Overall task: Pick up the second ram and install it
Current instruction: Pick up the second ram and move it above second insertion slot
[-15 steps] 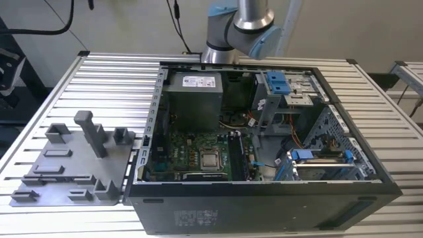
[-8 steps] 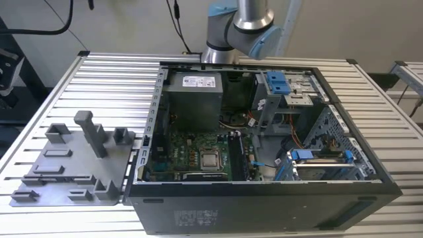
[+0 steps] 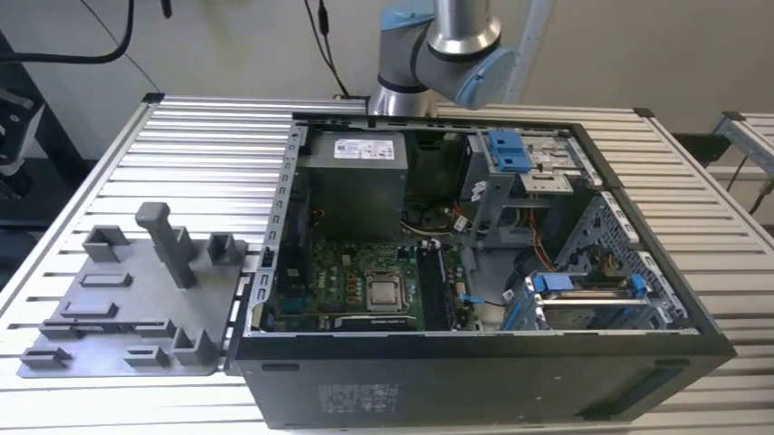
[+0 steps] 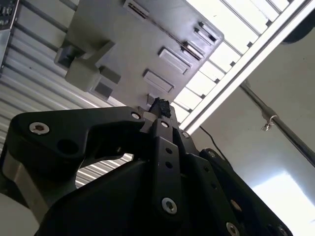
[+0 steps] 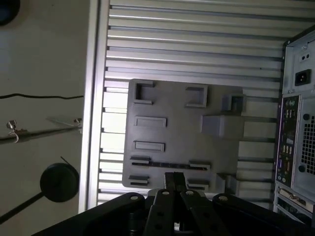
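Note:
A thin dark strip, the second ram (image 5: 170, 164) seen edge-on, stands between two low holders of the grey fixture plate (image 5: 182, 132). In both wrist views my gripper (image 5: 175, 180) hangs well above that plate, shut, with the fingertips (image 4: 160, 105) pressed together and nothing between them. In the exterior view the fixture plate (image 3: 121, 308) lies at the left of the open computer case (image 3: 484, 362). The long black memory slots (image 3: 432, 285) run along the green circuit board (image 3: 351, 272) inside the case. I cannot tell whether a stick sits in them.
The case stands on a slatted aluminium table (image 3: 194, 145), with the arm (image 3: 441, 50) rising behind it. A tall grey post (image 3: 163, 240) and several shorter brackets stick up from the fixture plate. Blue drive brackets (image 3: 508, 149) and cables crowd the case's right half.

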`<state>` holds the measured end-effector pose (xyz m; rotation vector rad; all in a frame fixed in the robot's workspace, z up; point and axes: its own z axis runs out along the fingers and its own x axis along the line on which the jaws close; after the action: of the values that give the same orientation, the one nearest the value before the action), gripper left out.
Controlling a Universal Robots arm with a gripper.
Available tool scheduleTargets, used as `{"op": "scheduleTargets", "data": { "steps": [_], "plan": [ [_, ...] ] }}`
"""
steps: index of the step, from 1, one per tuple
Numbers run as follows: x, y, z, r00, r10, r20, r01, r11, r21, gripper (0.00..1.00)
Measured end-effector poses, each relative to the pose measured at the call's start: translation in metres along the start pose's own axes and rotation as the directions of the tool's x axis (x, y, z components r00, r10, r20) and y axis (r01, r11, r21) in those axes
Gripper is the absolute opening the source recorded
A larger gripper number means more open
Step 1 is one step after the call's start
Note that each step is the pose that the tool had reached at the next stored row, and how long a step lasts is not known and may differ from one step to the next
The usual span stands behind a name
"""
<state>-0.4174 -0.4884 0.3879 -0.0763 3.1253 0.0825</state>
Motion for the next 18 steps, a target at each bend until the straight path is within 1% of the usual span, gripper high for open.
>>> {"op": "scheduleTargets", "data": {
  "steps": [7, 11, 14, 16, 18],
  "plan": [
    [0.0, 0.0, 0.0, 0.9987, -0.05, -0.0026, 0.05, 0.9987, -0.0008, 0.11],
    [0.0, 0.0, 0.0, 0.9965, -0.084, -0.0043, 0.083, 0.9965, -0.0015, 0.11],
    [0.0, 0.0, 0.0, 0.9931, -0.117, -0.006, 0.117, 0.9931, -0.0022, 0.11],
    [0.0, 0.0, 0.0, 0.9896, -0.143, -0.0073, 0.143, 0.9897, -0.0027, 0.11],
    [0.0, 0.0, 0.0, 0.9852, -0.171, -0.0087, 0.171, 0.9852, -0.0034, 0.11]
  ]
}}
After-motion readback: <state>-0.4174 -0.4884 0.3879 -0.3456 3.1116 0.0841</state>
